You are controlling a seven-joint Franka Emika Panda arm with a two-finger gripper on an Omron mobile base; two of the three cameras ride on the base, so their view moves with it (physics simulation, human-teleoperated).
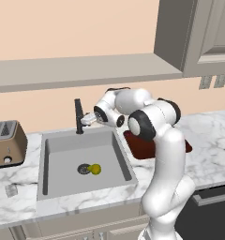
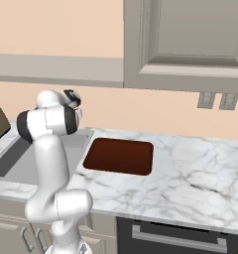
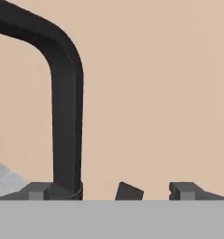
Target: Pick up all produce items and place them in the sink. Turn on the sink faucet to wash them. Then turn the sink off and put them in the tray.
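I've got the gripper [image 1: 87,119] up at the back of the sink [image 1: 51,159], pointing toward the wall, jaws spread wide with nothing between them. The sink faucet [image 1: 78,116] is just beside the fingertips in the left base view, on the toaster [image 1: 6,143] side, apart by a sliver as far as I can tell. In the hand view its black stem [image 3: 67,135] rises upright just inside my left fingertip [image 3: 38,190], bending off at the top, and a small dark piece [image 3: 129,191] pokes up between the tips; I'd guess that's the lever, can't be sure. The yellow fruit [image 1: 95,169] is down in the basin, touching the drain [image 1: 84,169], well below and in front of the hand. The tray [image 2: 119,156] waits on the counter [image 2: 190,168] right of the sink. So my next move turns on the lever, not the fruit: a short sideways nudge, I reckon.
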